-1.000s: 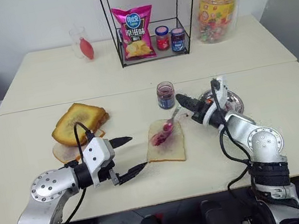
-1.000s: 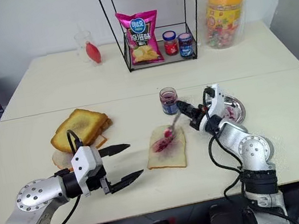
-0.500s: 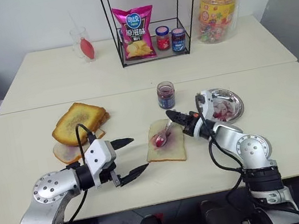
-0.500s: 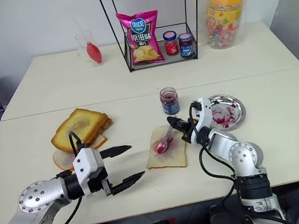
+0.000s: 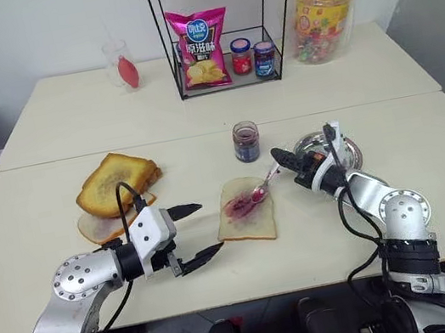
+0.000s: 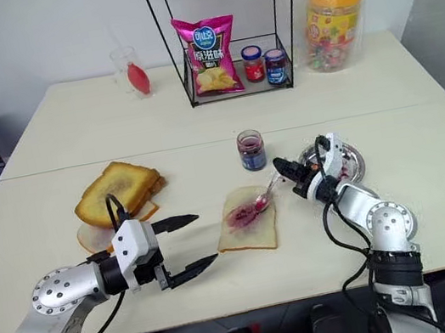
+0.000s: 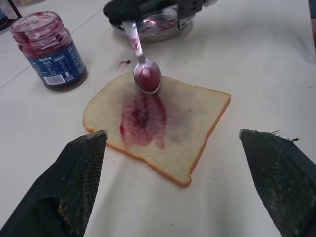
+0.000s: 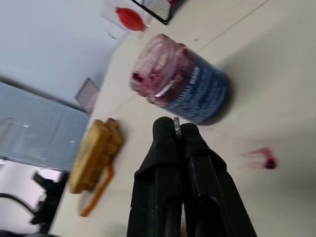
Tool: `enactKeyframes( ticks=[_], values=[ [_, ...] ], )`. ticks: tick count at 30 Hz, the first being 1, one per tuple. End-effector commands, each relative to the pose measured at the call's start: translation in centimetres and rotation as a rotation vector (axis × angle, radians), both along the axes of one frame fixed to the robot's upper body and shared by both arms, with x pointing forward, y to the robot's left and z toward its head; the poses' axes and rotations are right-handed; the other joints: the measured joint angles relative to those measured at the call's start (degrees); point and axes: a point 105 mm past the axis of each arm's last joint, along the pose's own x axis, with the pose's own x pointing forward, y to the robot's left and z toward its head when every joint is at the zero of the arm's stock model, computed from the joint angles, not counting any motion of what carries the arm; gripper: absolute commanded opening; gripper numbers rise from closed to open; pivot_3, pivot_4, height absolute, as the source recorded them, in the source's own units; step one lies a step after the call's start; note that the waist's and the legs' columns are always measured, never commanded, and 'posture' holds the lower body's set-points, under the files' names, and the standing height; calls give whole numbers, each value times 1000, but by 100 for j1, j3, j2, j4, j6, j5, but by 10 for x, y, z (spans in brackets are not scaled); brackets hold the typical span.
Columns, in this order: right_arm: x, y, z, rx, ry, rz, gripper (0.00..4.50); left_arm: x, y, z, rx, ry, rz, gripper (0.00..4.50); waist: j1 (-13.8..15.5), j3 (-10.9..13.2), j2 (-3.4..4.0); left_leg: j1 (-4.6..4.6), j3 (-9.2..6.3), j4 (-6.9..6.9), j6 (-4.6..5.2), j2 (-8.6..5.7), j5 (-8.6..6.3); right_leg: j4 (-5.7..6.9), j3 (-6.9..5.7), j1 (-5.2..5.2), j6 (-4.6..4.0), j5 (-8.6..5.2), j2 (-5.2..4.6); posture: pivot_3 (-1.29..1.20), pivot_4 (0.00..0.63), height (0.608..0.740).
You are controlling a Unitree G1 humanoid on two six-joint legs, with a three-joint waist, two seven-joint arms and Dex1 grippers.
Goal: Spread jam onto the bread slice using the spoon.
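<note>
Since half a second ago the right gripper point(image 5: 283, 158) has drawn back toward the right of the frame, and the small silver metal spoon point(image 5: 262, 188) clamped in its closed fingers now has its bowl over the bread's upper right corner instead of its centre.

In the head view, the pale square bread slice with a purple smear point(image 5: 246, 211) lies at centre, well clear of the near edge of the cream table point(image 5: 30, 200). The left gripper point(image 5: 203, 232) hovers just left of it, fingers spread wide and empty, with bare table between them. The small glass jam jar with the bluish label point(image 5: 246, 142) stands above the slice; the round steel dish point(image 5: 347, 150) sits behind the right gripper.

In the left wrist view, the spoon's jam-smeared bowl touches the slice's far edge.

In the right wrist view, the closed fingers point(image 8: 168, 148) pinch the spoon handle, with the jar just beyond.
</note>
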Motion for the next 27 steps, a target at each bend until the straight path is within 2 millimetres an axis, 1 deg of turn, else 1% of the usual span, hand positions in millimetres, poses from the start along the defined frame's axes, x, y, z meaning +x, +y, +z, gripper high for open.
enactKeyframes(
  ticks=[1, 3, 4, 6, 8, 11, 12, 13, 15, 16, 17, 18, 20, 21, 22, 24, 25, 27],
  values=[
    [-10, 4, 43, 120, -106, 36, 56, 4, 2, 12, -21, -43, 18, 4500, -10, 0, 0, 0, 1, 0, 0, 6, 0, 0, 0, 0, 0, 0, 5, 0, 150, 740],
    [-11, 1, 58, 167, -132, 25, 56, 5, 1, 19, -26, -53, 16, 4500, -9, 0, 0, 0, 2, 2, 0, 20, 0, -1, 0, 0, -3, 2, 16, 0, 150, 740],
    [-11, -3, 64, 181, -144, 9, 56, 7, -1, 25, -36, -65, 6, 4500, -10, 0, 0, 1, 2, 2, 0, 26, 0, -1, 0, 0, -7, 4, 25, 0, 150, 740],
    [-10, -12, 71, 187, -159, -24, 56, 8, -8, 36, -50, -81, -22, 4500, 8, 0, 0, 1, 0, 5, 0, 38, 0, -1, -3, -1, -15, 9, 41, 0, 150, 740],
    [-5, -31, 71, 160, -169, -98, 56, 10, -22, 44, -49, -71, -58, 4500, 22, 0, -1, 1, -4, 6, 0, 45, 0, -1, -5, 0, -19, 11, 51, 0, 150, 740],
    [2, -75, 70, 148, -168, -263, 56, 11, -52, 57, -59, -73, -147, 4500, 34, 0, -1, -1, -3, 8, 0, 43, 0, -4, -2, 1, -18, 11, 54, 0, 150, 740],
    [2, -82, 71, 143, -171, -286, 56, 10, -57, 60, -64, -75, -162, 4500, 46, 0, 0, -1, 2, 8, 0, 42, 0, -7, 2, 3, -16, 13, 54, 0, 150, 740],
    [2, -85, 71, 140, -174, -295, 56, 10, -60, 62, -66, -75, -168, 4500, 39, 0, -1, -4, 1, 9, 0, 37, 0, -9, 3, 2, -15, 12, 51, 0, 150, 740],
    [1, -95, 72, 145, -178, -325, 56, 9, -67, 64, -76, -61, -186, 4500, -20, 0, 0, -3, 12, 5, 0, 40, -1, -16, 11, 2, -13, 13, 51, 0, 150, 740],
    [1, -108, 69, 130, -176, -368, 56, 8, -74, 64, -68, -61, -209, 4500, -39, 0, 0, 0, 19, 1, 1, 46, -1, -16, 17, -1, -14, 13, 57, 0, 150, 740],
    [0, -127, 61, 96, -167, -430, 56, 9, -83, 64, -63, -64, -234, 4500, -36, 0, 0, 0, 17, 1, 2, 51, -2, -10, 16, -4, -18, 11, 62, 0, 150, 740],
    [-1, -139, 55, 68, -160, -469, 56, 9, -90, 64, -58, -68, -249, 4500, -16, 0, 0, 0, 12, 0, 2, 53, -2, -5, 12, -6, -22, 8, 66, 0, 150, 740],
    [-2, -154, 47, 34, -154, -516, 56, 12, -98, 63, -58, -70, -258, 4500, 4, 0, 1, 0, 8, 0, 2, 55, -2, -4, 9, -6, -24, 7, 71, 0, 150, 740],
    [-2, -158, 45, 26, -156, -529, 56, 13, -101, 62, -60, -70, -257, 4500, 9, 0, 1, 2, 9, 0, 2, 55, -2, -4, 11, -5, -24, 7, 71, 0, 150, 740],
    [-1, -160, 42, 17, -157, -531, 56, 18, -108, 59, -57, -75, -250, 4500, -1, 0, 1, 1, 11, 3, 2, 52, -1, -3, 14, -5, -24, 7, 70, 0, 150, 740],
    [4, -165, 29, -21, -149, -551, 56, 28, -122, 55, -44, -98, -236, 4500, -15, 0, 2, 6, 20, 7, 2, 52, -1, -2, 22, -3, -19, 10, 70, 0, 150, 740],
    [6, -168, 22, -52, -147, -564, 56, 30, -128, 55, -44, -103, -235, 4500, -13, 0, 2, 10, 22, 9, 2, 52, -1, 0, 25, 0, -18, 14, 70, 0, 150, 740],
    [11, -170, 17, -79, -157, -579, 56, 33, -133, 55, -46, -108, -236, 4500, -23, 0, 2, 16, 23, 11, 2, 51, -1, -2, 25, 5, -14, 20, 71, 0, 150, 740]
  ],
)
